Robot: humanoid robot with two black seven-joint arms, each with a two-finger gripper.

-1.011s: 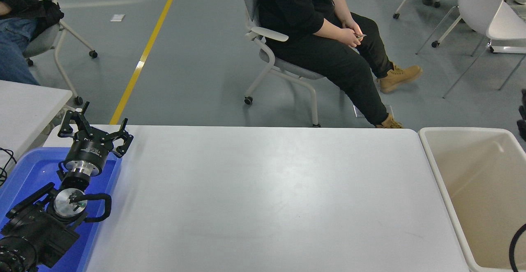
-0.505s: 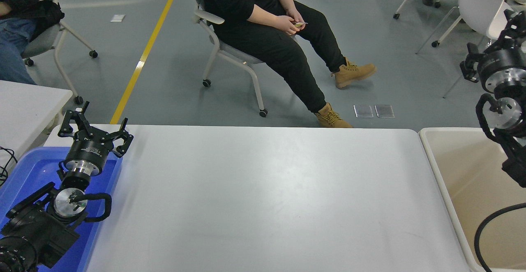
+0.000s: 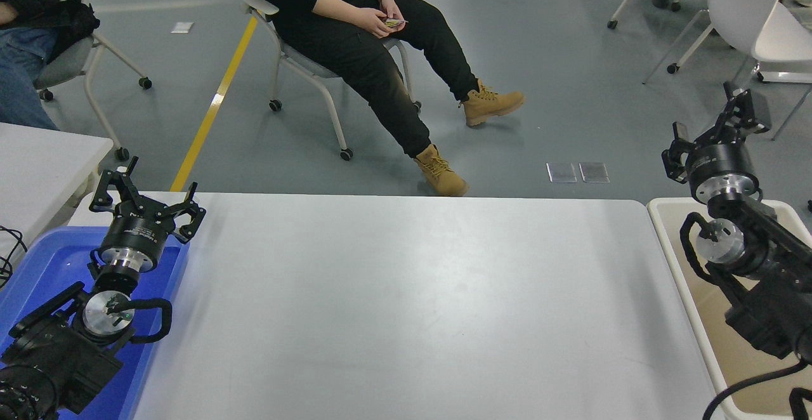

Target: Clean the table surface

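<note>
- Right claw (image 3: 715,129): raised at the right edge of the view, above the far rim of the beige bin (image 3: 672,261); its fingers are spread apart and grasp nothing.
- Right arm (image 3: 755,280): black, reaching in from the lower right and passing over the bin's interior.
- Beige bin: stands just beside the right end of the desk (image 3: 406,306).
- Desk: a wide white top with rounded corners and a faint gloss, filling the middle of the view.
- Left claw (image 3: 147,198): parked at the lower left over the blue tray (image 3: 38,261), fingers splayed, grasping nothing.
- Blue tray: lies at the desk's left end, under the left arm.
- Smaller white desk (image 3: 44,160): seen in part at the left edge.
- Seated person (image 3: 355,33): on a wheeled chair beyond the desk's far side, in dark clothes and tan boots, hands together in the lap.
- Yellow floor line (image 3: 216,99): runs away from the desk's far left corner.
</note>
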